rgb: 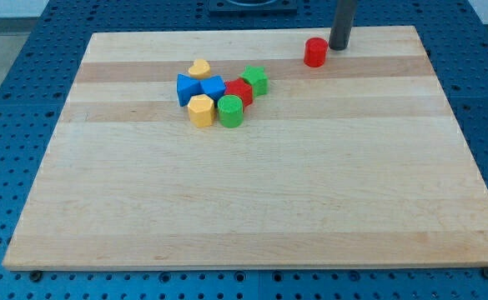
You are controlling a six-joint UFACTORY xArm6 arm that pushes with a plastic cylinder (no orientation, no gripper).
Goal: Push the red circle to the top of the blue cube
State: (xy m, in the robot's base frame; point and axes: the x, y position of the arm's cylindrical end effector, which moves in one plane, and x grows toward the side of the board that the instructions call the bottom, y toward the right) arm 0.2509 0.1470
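Note:
The red circle [314, 52], a short red cylinder, stands alone near the board's top edge, right of centre. My tip [339, 47] sits just to its right, almost touching it. The blue cube [188, 88] lies in a cluster at the upper left of centre, far to the left of the red circle and a little lower. Touching or close around it are a yellow heart [198, 68] above it, a second blue block [214, 87] on its left and a yellow hexagon [200, 109] below.
The cluster also holds a red block [240, 91], a green cylinder [230, 111] and a green block [254, 80]. The wooden board [252, 200] rests on a blue perforated table [10, 100].

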